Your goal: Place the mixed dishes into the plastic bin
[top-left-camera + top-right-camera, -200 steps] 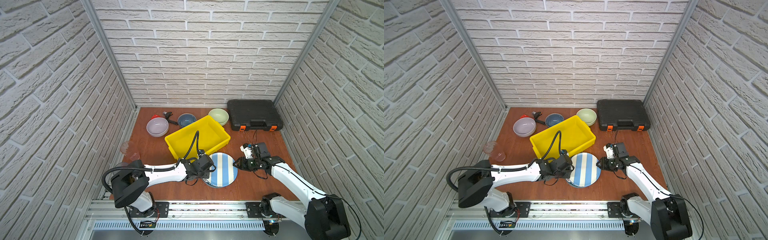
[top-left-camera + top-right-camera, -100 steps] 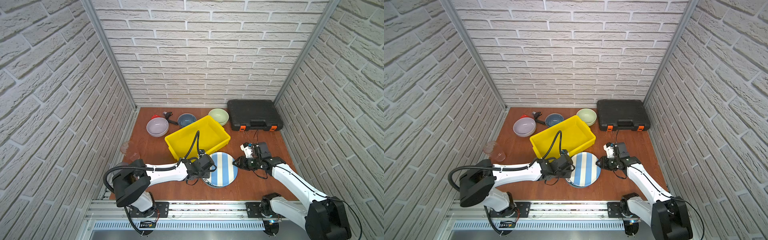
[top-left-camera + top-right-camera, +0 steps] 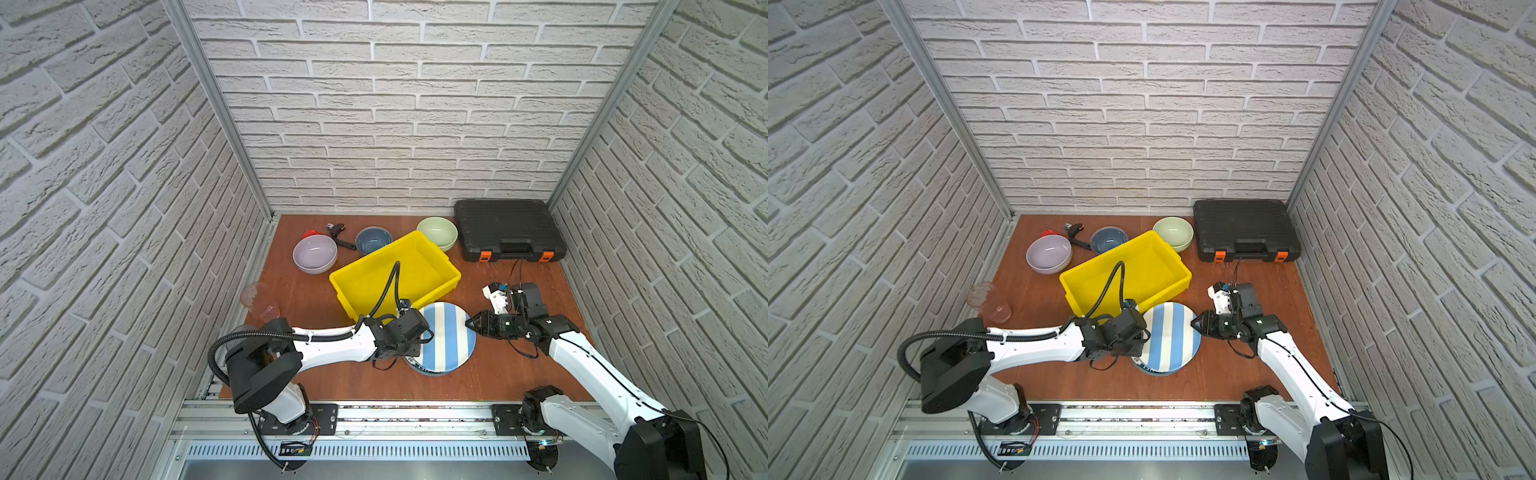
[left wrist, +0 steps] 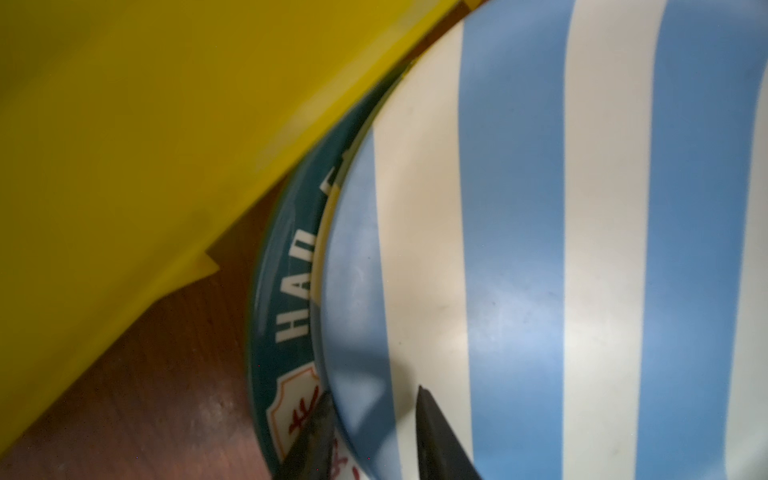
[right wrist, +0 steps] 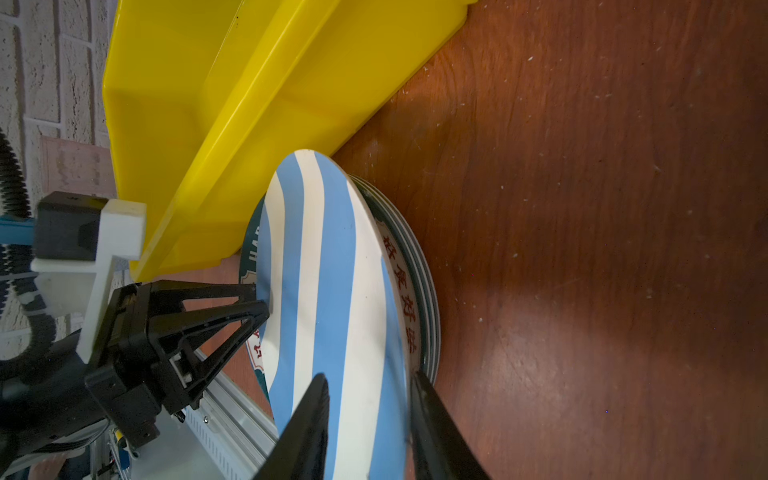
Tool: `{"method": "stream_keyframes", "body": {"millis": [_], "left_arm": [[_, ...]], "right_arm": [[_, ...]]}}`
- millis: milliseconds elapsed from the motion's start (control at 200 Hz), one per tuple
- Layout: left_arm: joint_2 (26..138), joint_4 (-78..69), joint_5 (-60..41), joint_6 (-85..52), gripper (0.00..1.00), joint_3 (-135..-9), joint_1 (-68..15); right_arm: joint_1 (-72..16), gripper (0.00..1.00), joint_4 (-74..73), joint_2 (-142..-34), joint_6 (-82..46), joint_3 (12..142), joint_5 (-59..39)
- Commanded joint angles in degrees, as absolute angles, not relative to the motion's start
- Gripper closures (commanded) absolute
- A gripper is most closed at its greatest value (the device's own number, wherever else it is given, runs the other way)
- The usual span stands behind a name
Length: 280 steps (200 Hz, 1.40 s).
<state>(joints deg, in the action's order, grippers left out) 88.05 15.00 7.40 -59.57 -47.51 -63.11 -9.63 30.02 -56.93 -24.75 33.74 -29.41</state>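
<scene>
The blue-white striped plate (image 3: pixel 451 340) (image 3: pixel 1169 338) hangs tilted just above a stack of green-rimmed printed plates (image 4: pixel 291 291) (image 5: pixel 399 266), right in front of the yellow plastic bin (image 3: pixel 374 254) (image 3: pixel 1106 254). My left gripper (image 3: pixel 426 334) (image 4: pixel 374 432) is part open around the plate's left rim, one finger above and one below. My right gripper (image 3: pixel 468 323) (image 5: pixel 370 415) is part open around the opposite rim in the same way. The bin holds no dishes. In the right wrist view the left gripper (image 5: pixel 262 303) straddles the plate's far edge.
Behind the bin stand a lilac bowl (image 3: pixel 314 253), a dark-blue bowl (image 3: pixel 373 240) and a pale-green bowl (image 3: pixel 436 232). A red-and-black wrench (image 3: pixel 336 232) lies near them. Two tinted tumblers (image 3: pixel 259 299) sit by the left wall. A black case (image 3: pixel 507 228) fills the back right corner.
</scene>
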Motion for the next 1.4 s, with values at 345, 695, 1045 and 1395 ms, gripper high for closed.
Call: {"method": "stream_keyframes", "body": {"millis": [345,695,1045,1395], "left_arm": [[89.5,15.2,7.1,-58.1,0.66,-49.3,-62.8],[90.0,15.1,7.1,-57.7,0.66,-49.5,-62.7],[90.2,15.2,6.9,-57.7,0.66,-49.5,-62.7],[90.7,15.4,6.7,-57.7,0.67,-49.6,-62.7]], "right_arm": [[-10.2,0.60,33.3,-56.6,-21.8,37.8,-30.7],[-10.2,0.63,28.1,-58.3,-23.9,34.8,-34.4],[-10.2,0.62,34.6,-58.7,-21.4,35.5,-19.9],[-10.2,0.62,31.4,-61.5,-21.7,33.5,-22.0]]}}
